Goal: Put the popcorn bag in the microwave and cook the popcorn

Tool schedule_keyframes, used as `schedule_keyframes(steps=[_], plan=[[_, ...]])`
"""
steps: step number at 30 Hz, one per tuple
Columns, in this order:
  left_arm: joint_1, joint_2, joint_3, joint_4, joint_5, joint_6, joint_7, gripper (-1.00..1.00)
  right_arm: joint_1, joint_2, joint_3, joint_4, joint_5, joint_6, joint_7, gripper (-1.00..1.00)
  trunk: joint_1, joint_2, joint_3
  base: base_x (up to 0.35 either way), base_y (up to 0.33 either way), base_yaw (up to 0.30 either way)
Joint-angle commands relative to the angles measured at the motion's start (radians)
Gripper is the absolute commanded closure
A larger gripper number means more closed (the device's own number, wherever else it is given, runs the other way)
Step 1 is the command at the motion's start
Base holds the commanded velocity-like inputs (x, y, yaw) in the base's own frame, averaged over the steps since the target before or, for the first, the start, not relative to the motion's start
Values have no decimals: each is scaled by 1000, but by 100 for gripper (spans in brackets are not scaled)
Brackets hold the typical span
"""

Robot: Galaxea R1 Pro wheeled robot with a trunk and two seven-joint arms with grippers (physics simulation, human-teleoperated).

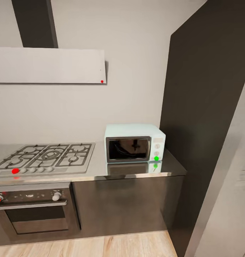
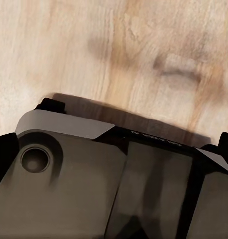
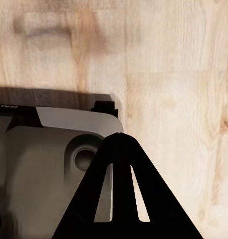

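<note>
The mint-blue microwave (image 1: 134, 142) stands on the grey countertop (image 1: 99, 165) against the wall, with its dark glass door closed and a green light (image 1: 156, 158) lit. The popcorn bag and the popcorn are out of view. In the left wrist view my left gripper (image 2: 116, 144) is open, one black finger (image 2: 5, 154) at each side edge, and it hangs over the robot's grey base (image 2: 69, 189) and the wooden floor. In the right wrist view my right gripper (image 3: 121, 144) is shut with nothing in it. Its fingers meet in a black wedge above the base and floor.
A steel gas hob (image 1: 47, 157) lies left of the microwave, with an oven (image 1: 33, 207) below it and a hood (image 1: 49, 65) above. A tall dark cabinet (image 1: 208, 107) rises just right of the countertop. A pale panel (image 1: 233, 200) is at the near right. Wooden floor (image 1: 101, 246) runs along the cabinets.
</note>
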Motion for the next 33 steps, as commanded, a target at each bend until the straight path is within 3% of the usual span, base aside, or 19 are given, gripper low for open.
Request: schedule_keyframes(steps=[1, 3, 4, 33], plan=[[-1, 0, -8, 1, 8, -4, 0, -100, -1, -1, -5, 1, 12, 2, 1, 100, 0, -1, -1, 0, 0, -8], [-1, 0, -8, 1, 8, -4, 0, -100, -1, 0, -1, 1, 15, 2, 2, 100, 0, -1, -1, 0, 0, -1], [-1, 47, -16, -7, -10, -5, 3, -100, -1, 76, -5, -5, 17, -4, 1, 100, 0, -1, -1, 0, 0, 0], [-1, 55, -15, -7, -10, -5, 3, -100, -1, 76, -5, -5, 17, -4, 1, 100, 0, -1, -1, 0, 0, 0]])
